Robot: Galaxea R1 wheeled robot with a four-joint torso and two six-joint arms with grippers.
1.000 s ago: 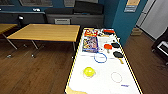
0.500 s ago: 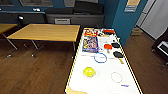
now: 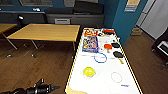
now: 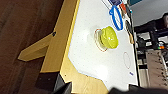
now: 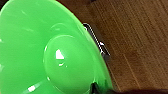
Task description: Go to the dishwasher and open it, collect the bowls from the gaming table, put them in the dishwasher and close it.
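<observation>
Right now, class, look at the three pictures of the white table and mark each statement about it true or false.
1. A yellow-green bowl sits on the white table. True.
2. A blue ring lies beyond that bowl. True.
3. The bright green bowl rests on the white table. False: the right wrist view has it close up over wooden floor.
4. The left end effector touches the yellow-green bowl. False: it is beside the table's near corner, apart from it.
5. The game boxes sit on the wooden table. False: on the white table.
</observation>
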